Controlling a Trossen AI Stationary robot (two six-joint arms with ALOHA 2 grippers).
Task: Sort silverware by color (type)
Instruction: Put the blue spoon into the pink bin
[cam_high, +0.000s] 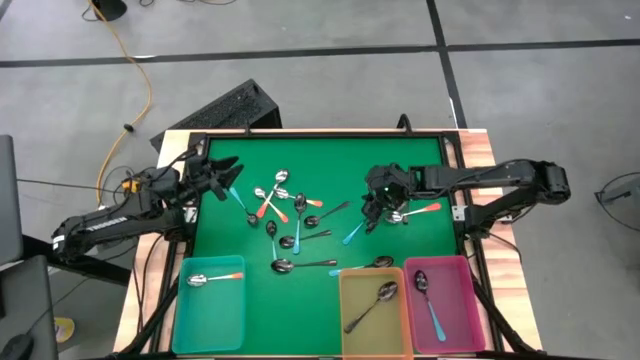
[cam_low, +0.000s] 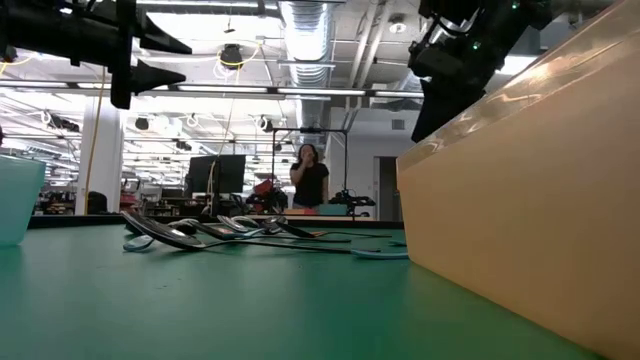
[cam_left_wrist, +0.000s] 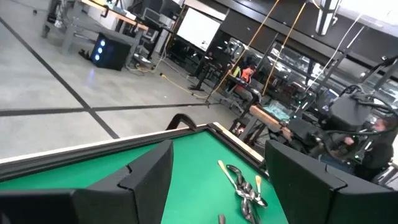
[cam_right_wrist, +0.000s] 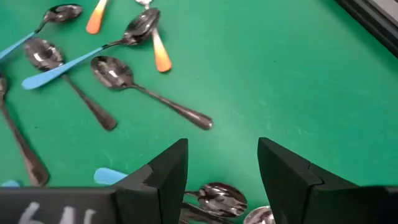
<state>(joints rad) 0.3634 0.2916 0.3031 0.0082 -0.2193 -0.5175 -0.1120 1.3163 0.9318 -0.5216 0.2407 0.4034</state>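
Observation:
Several spoons lie scattered on the green mat, with orange, light blue or dark metal handles. My right gripper hangs open, tilted down, above a few spoon bowls right of the middle. One of these spoons has an orange handle. A dark metal spoon lies just beyond the fingers. My left gripper is open, held level above the mat's far left part, pointing toward the spoon pile. Neither gripper touches anything.
Three bins stand along the near edge. The teal one holds an orange-handled spoon, the yellow one a dark metal spoon, and the pink one a blue-handled spoon. A person stands far off in the room. A raised black rim frames the mat.

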